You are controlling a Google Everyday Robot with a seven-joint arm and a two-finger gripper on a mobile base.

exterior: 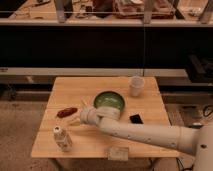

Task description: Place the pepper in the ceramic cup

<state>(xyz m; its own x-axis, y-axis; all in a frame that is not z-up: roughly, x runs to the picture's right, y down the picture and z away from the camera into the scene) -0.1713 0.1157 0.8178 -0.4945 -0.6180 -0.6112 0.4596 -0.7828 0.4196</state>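
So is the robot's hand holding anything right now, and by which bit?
Nothing is held. The gripper is open over the light wooden table, and the small dark red pepper lies on the table right beside it, not gripped.

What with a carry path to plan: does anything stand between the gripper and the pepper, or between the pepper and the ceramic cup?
Nothing visible separates the gripper from the pepper beside it. The green bowl sits on the straight tabletop line from pepper to ceramic cup.
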